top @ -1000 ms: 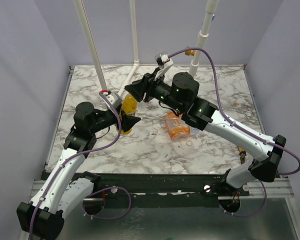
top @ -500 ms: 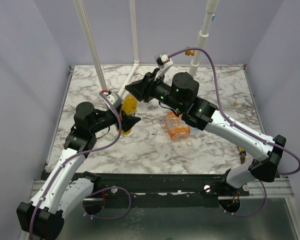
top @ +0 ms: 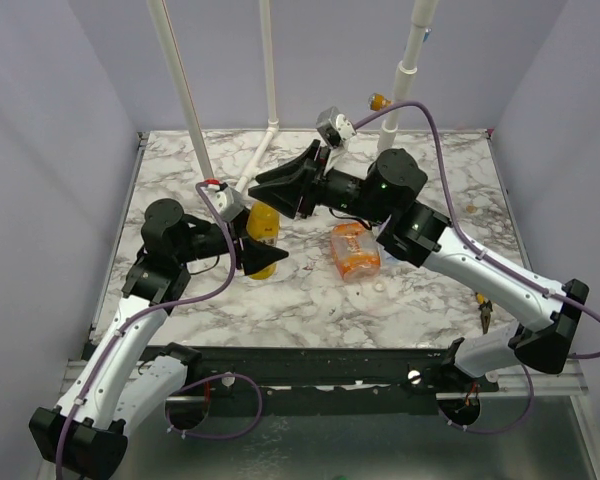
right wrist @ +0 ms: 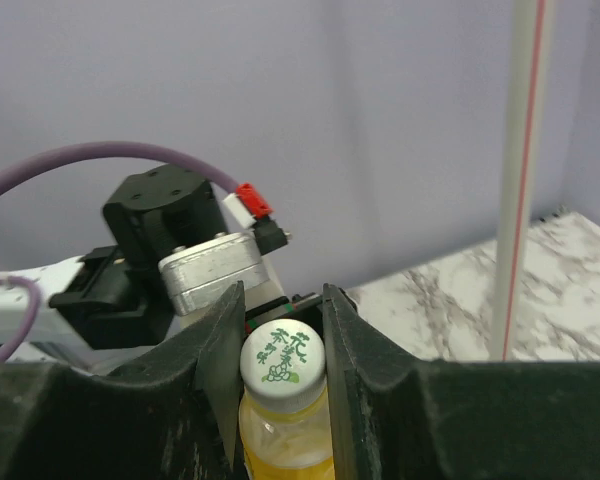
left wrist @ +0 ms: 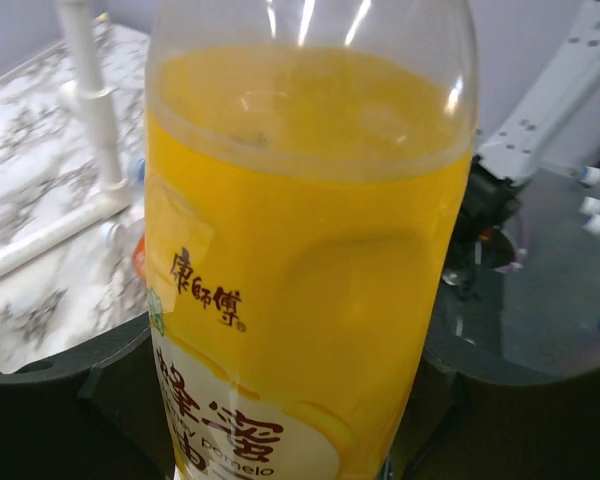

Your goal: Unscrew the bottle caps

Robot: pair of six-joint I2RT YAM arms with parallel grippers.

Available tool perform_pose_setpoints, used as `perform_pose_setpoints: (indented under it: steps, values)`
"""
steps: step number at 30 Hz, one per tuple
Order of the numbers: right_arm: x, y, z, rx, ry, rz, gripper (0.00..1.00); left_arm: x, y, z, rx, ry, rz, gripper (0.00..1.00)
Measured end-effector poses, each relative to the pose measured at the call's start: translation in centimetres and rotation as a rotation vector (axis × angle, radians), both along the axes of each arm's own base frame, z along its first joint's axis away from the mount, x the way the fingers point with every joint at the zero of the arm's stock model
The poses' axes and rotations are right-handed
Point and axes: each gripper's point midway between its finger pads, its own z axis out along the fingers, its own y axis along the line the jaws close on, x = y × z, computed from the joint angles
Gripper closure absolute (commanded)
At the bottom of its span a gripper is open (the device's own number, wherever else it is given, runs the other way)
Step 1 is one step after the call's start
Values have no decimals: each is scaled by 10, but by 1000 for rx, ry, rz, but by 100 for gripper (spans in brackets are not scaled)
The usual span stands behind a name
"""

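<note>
The slender yellow-orange bottle (top: 263, 226) stands off the marble table (top: 440, 170), with my left gripper (top: 255, 247) shut round its body. In the left wrist view the bottle (left wrist: 300, 250) fills the frame between the dark fingers (left wrist: 50, 400). My right gripper (top: 275, 192) reaches in from the right and hides the top. In the right wrist view its jaws (right wrist: 282, 320) press both sides of the white, green-printed cap (right wrist: 283, 365). A squat orange bottle (top: 354, 251) lies on its side mid-table, with a small whitish cap (top: 379, 286) loose beside it.
White pipe posts (top: 185, 100) rise from the back of the table, one (top: 410, 60) with a yellow-orange knob (top: 378, 100). A pipe joint (left wrist: 85, 90) shows behind the bottle. A small hand tool (top: 483, 312) lies near the right arm. Pale lavender walls close in on both sides.
My right gripper has closed onto the cap. The right arm has shifted a little to the right and turned, and more of the bottle's shoulder now shows above the left gripper.
</note>
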Motion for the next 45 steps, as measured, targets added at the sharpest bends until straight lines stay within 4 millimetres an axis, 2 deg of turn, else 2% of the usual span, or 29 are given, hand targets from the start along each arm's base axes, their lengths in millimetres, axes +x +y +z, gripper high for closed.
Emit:
perform_pose_setpoints:
  steps: [4, 9, 11, 12, 14, 16, 17, 20, 26, 31, 32, 37, 42, 45]
  values:
    - [-28, -3, 22, 47, -103, 137, 99, -23, -7, 22, -31, -12, -125, 100]
    - [-51, -6, 34, 62, -182, 247, 99, -44, -9, 34, -44, -13, -237, 100]
    - [-57, -8, 34, 62, -198, 272, 93, -51, -10, 35, -45, -13, -279, 100]
    - [-59, -9, 34, 60, -203, 279, 85, -53, -10, 35, -45, -12, -291, 100]
    - [-59, -10, 33, 58, -205, 279, 58, -55, -10, 34, -44, -9, -304, 100]
    - [-56, -10, 32, 53, -195, 254, 22, -54, -10, 34, -44, -5, -302, 100]
    - [-53, -11, 28, 37, -177, 236, 10, -53, -10, 33, -45, 2, -294, 100]
    - [-40, -10, 15, -9, -119, 154, 0, -41, -9, 33, -43, -9, -228, 100]
    - [-8, -19, 7, -45, -14, -42, 0, -3, -1, 34, -26, -77, -10, 100]
    - [20, -21, 21, -30, 39, -181, 7, 27, 10, 32, -9, -94, 165, 100]
    - [30, -18, 26, -26, 52, -219, 8, 29, 12, 32, -7, -94, 180, 100]
    - [52, -6, 28, -47, 74, -285, 14, 43, 20, 27, 5, -88, 267, 100]
    - [64, 4, 10, -98, 104, -313, 22, 47, 22, 23, 14, -74, 294, 100]
    - [66, 6, 3, -115, 111, -315, 33, 49, 23, 19, 20, -64, 302, 100]
